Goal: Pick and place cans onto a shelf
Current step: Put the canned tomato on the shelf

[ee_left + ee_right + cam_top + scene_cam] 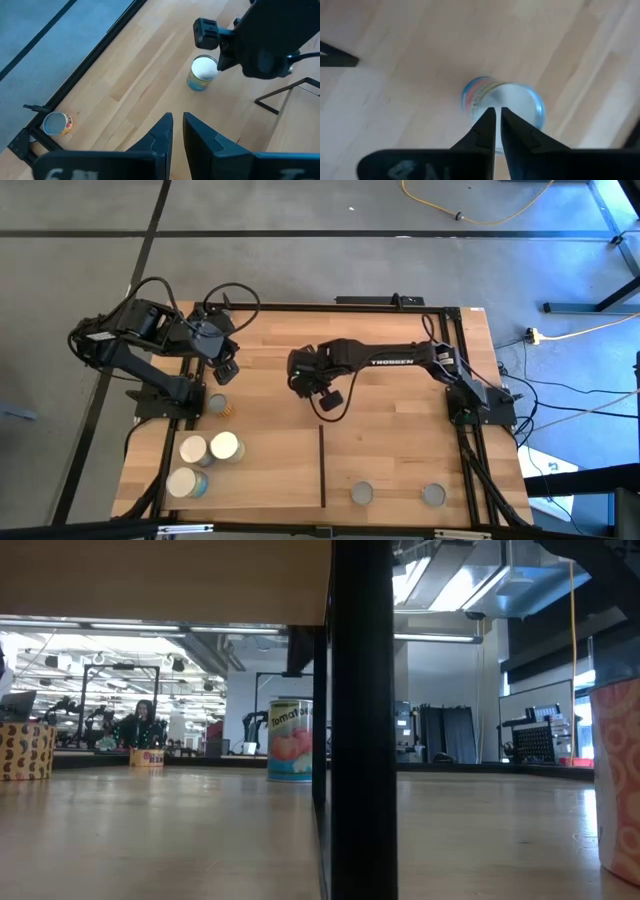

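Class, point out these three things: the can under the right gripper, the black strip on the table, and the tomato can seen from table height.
Blue-labelled can (520,102), right wrist view, metal top.
Black strip (322,465), high view, midway along.
Tomato can (290,740), low view, label.

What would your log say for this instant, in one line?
right gripper: nearly closed above blue-labelled can | left gripper: waiting near table's rear left

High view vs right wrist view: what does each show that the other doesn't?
High only: the left gripper at the table's left, six cans (four at left, two right of the black strip). Right wrist only: a blue-labelled can directly under the right gripper; from above, the right arm hides it. Both: the right gripper over the wood tabletop.
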Tool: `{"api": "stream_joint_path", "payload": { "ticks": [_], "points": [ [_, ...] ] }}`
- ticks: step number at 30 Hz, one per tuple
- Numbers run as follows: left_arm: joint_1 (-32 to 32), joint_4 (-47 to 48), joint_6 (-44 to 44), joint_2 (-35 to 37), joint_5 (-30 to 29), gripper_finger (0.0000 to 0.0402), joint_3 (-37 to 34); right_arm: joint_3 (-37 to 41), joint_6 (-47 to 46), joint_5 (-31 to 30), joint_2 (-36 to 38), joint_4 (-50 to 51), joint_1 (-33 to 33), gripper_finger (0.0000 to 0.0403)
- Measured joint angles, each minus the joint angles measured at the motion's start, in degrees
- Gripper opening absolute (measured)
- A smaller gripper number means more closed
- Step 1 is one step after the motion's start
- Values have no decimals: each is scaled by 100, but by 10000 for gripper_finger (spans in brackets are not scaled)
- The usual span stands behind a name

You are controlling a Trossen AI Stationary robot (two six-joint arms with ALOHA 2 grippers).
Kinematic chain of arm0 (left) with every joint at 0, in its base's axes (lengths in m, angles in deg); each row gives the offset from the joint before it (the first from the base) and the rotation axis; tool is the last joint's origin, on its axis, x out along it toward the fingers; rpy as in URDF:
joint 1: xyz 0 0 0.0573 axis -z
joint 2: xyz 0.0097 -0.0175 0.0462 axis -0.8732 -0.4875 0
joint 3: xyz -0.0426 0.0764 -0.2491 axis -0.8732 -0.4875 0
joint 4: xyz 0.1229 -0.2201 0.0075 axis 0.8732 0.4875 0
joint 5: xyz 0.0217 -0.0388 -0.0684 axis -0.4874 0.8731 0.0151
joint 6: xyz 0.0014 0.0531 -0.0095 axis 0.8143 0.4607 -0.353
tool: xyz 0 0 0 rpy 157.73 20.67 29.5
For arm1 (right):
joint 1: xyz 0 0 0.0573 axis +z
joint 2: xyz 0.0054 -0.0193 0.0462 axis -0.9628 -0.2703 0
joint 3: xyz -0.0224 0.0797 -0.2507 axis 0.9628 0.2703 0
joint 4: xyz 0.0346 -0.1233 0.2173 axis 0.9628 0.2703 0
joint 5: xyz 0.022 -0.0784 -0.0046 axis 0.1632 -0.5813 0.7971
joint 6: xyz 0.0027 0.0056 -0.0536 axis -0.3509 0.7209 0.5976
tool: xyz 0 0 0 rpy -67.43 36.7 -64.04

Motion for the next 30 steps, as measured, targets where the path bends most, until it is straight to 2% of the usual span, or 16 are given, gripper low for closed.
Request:
{"api": "stream_joint_path", "payload": {
  "ticks": [8, 12, 16, 23, 30],
  "points": [
    [0, 2, 97, 0, 1, 36, -2, -930, -27, -657, 2, 580, 21, 30],
    [2, 3, 713, 0, 317, 36, -2, -1494, -185, -781, 29, 1073, 91, 30],
    [2, 4, 1610, 0, 653, 36, -4, -1392, -378, -879, 411, 1154, 232, 30],
    [2, -17, 2678, -8, 1024, 36, -4, -1489, -986, -884, 931, 1415, 501, 30],
    [2, -600, 3424, -373, 1073, 36, -13, -1470, -1815, -1003, 1594, 1946, 661, 30]
  ]
}}
